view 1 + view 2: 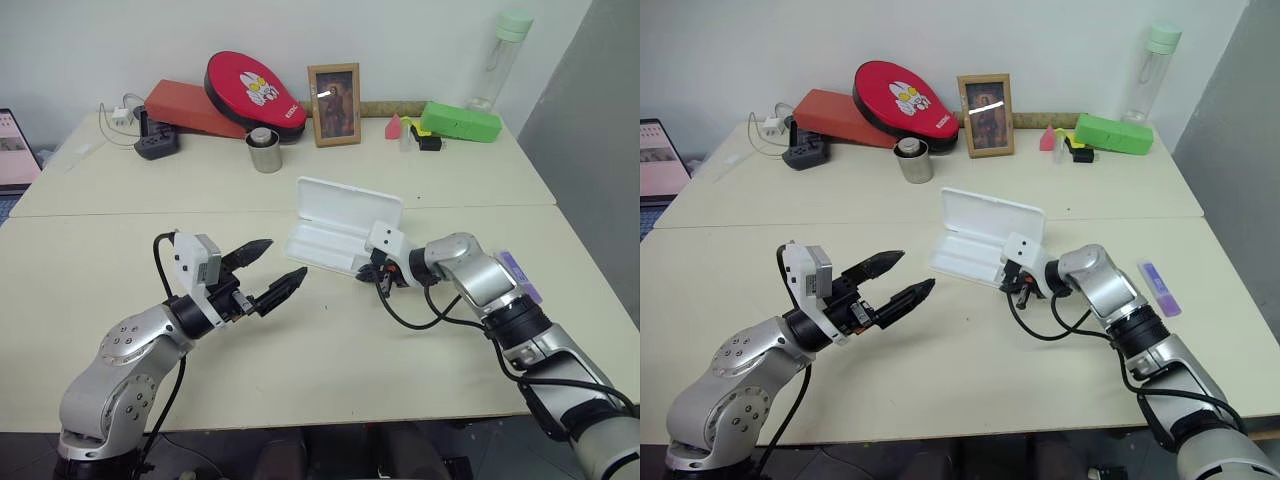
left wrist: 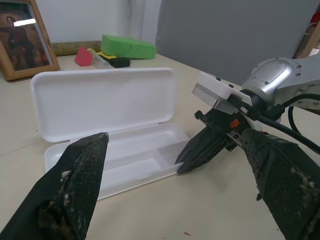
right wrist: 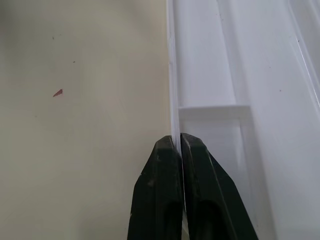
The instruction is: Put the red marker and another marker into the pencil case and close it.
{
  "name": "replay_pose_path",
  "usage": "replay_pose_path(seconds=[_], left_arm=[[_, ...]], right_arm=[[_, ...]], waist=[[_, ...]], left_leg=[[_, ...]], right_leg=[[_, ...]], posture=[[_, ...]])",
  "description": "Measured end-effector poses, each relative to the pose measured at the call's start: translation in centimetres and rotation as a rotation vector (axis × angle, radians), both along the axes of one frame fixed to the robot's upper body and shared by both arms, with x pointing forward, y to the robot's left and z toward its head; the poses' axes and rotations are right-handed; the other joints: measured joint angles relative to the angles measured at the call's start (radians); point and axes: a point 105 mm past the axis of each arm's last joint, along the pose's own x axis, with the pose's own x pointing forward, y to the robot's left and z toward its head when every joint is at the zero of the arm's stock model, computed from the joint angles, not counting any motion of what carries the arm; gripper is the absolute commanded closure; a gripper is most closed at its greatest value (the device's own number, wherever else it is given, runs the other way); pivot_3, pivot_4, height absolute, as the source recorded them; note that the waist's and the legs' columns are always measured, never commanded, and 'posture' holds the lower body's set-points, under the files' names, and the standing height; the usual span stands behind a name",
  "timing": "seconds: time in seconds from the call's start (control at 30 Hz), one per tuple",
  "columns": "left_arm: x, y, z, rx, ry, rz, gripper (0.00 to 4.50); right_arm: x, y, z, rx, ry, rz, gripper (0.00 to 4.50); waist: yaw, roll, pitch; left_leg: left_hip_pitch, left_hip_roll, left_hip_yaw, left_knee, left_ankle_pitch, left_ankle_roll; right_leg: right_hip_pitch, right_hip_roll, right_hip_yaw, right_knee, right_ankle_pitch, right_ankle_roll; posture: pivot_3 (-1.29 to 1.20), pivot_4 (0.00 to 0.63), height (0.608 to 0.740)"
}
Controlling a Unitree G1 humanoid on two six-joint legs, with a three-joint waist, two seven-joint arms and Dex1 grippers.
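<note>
Your right gripper (image 3: 175, 145) has pinched flat onto the front wall of the open white pencil case (image 1: 330, 215), apparently to steady or shift it. Your left gripper (image 1: 265, 268), jaws spread wide and empty, hovers just beside the case. The purple highlighter (image 1: 1161, 288) lies well apart beyond your right forearm; I cannot find the red marker.
</note>
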Motion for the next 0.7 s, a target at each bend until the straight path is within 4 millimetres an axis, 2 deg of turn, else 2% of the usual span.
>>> replay_pose_path(seconds=[0.13, 0.2, 0.27, 0.43, 0.7], left_arm=[[-0.5, 0.2, -0.5, 0.018, 0.023, 0.000, 0.00], [-1.4, 0.8, -1.0, 0.049, 0.056, -0.009, 0.00], [-1.9, 1.2, -0.9, 0.060, 0.060, -0.015, 0.00], [-2.5, 1.3, -1.1, 0.072, 0.081, -0.032, 0.00], [-2.5, 1.3, -0.9, 0.070, 0.083, -0.033, 0.00]], right_arm=[[-1.0, -0.2, 0.6, -0.002, -0.029, 0.113, 4.49], [-2.6, -0.6, 1.2, -0.009, -0.056, 0.247, 4.49], [-3.3, -0.9, 1.2, -0.017, -0.057, 0.300, 4.49], [-4.3, -1.0, 0.6, -0.024, -0.040, 0.359, 4.49], [-4.3, -0.4, -0.3, -0.025, -0.030, 0.358, 4.49]], waist=[[0.001, 0.000, 0.000], [0.001, 0.000, 0.000], [0.000, 0.000, 0.000], [0.001, 0.001, 0.001], [0.001, 0.001, 0.001]], left_leg=[[-0.001, 0.000, 0.000, 0.000, 0.000, 0.000], [-0.001, 0.000, -0.001, 0.000, 0.000, 0.000], [0.000, 0.001, -0.001, 0.000, 0.000, 0.000], [0.000, 0.000, -0.001, 0.000, 0.000, 0.000], [0.000, 0.000, -0.001, 0.000, 0.000, 0.000]], right_leg=[[0.000, 0.000, 0.000, -0.001, 0.000, 0.000], [0.000, 0.000, 0.000, -0.001, 0.000, 0.000], [0.000, -0.001, 0.000, -0.001, 0.000, 0.000], [0.000, 0.000, 0.000, -0.001, 0.000, 0.000], [0.000, 0.000, 0.001, -0.001, 0.000, 0.000]], posture=[[0.00, 0.150, 0.740], [0.00, 0.150, 0.740], [0.00, 0.150, 0.740], [0.00, 0.150, 0.740], [0.00, 0.150, 0.740]])
